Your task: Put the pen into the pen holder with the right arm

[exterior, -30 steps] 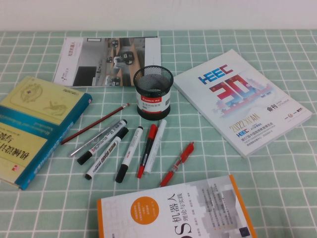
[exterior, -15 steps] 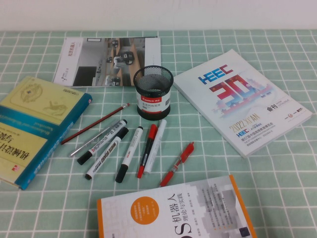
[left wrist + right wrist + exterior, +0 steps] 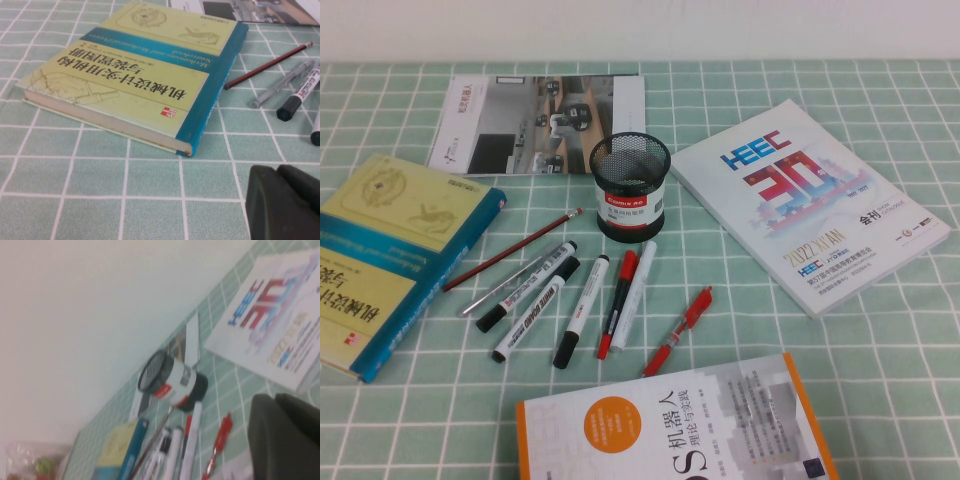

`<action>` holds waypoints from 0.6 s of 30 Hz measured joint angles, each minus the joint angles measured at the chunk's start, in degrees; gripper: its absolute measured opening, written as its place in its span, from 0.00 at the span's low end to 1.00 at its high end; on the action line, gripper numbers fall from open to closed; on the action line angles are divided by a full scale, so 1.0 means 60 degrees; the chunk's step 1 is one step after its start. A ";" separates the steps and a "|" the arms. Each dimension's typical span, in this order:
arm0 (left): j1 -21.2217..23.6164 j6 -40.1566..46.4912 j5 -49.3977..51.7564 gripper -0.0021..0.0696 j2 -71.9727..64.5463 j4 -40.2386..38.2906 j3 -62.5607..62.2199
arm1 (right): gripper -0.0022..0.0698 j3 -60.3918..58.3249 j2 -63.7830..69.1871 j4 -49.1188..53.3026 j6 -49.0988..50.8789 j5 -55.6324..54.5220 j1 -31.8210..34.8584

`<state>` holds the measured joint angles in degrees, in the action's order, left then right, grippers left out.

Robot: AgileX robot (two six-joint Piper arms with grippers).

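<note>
Both hands low, right hand [image 3: 285, 437] closed.

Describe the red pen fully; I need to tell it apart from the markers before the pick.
The pen is slim, all red and translucent-looking plastic, with a clip near its upper end and a pointed tip toward the near edge. It lies flat on the green checked cloth, slanted, rightmost of the row, apart from the white marker beside it and just short of the orange book. The holder stands beyond it. Nothing grips it; neither end effector is near it in the high view.
</note>
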<state>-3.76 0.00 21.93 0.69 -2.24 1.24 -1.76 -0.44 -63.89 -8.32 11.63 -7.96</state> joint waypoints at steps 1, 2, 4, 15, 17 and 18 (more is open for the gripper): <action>0.0000 0.0000 0.0000 0.02 0.0000 0.0000 0.0000 | 0.00 0.0017 0.0061 0.0000 0.0000 0.0144 0.0000; 0.0000 0.0000 0.0000 0.02 0.0000 0.0000 0.0000 | 0.00 0.0099 0.0207 0.0000 0.0000 0.0358 0.0000; 0.0000 0.0000 0.0000 0.02 0.0000 0.0000 0.0000 | 0.00 0.0456 0.0641 0.0202 -0.0018 0.0778 0.0000; 0.0000 0.0000 0.0000 0.02 0.0000 0.0000 0.0000 | 0.00 0.3849 0.5143 0.3299 -0.0032 0.4607 0.0000; 0.0000 0.0000 0.0000 0.02 0.0000 0.0000 0.0000 | 0.00 0.4704 0.6164 0.3649 -0.0032 0.5500 0.0000; 0.0000 0.0000 0.0000 0.02 0.0000 0.0000 0.0000 | 0.00 0.5080 0.6672 0.3798 -0.0032 0.5820 0.0000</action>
<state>-3.76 0.00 21.93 0.69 -2.24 1.24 28.72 39.59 -41.10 -8.51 46.55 -7.96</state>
